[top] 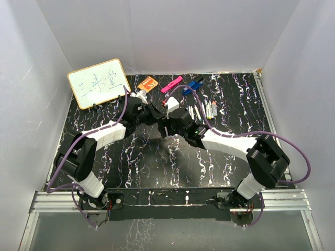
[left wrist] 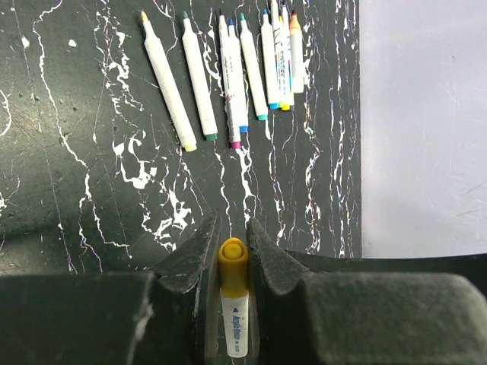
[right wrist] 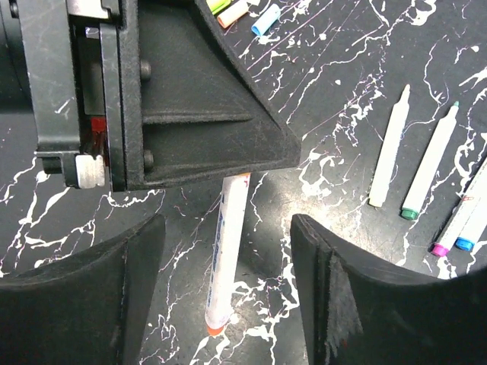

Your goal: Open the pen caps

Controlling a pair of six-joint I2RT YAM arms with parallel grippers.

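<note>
- Top view: your left gripper [top: 153, 114] and right gripper [top: 165, 124] meet in the middle, just beside the row of pens [top: 204, 111].
- Left wrist: your left is pinching a pen [left wrist: 237, 327] at its yellow cap [left wrist: 233, 262], cap on.
- Right wrist: your right's fingers stand spread, that pen between them touching neither; loose caps [right wrist: 265, 20] lie on the table [right wrist: 342, 91] beyond.
</note>
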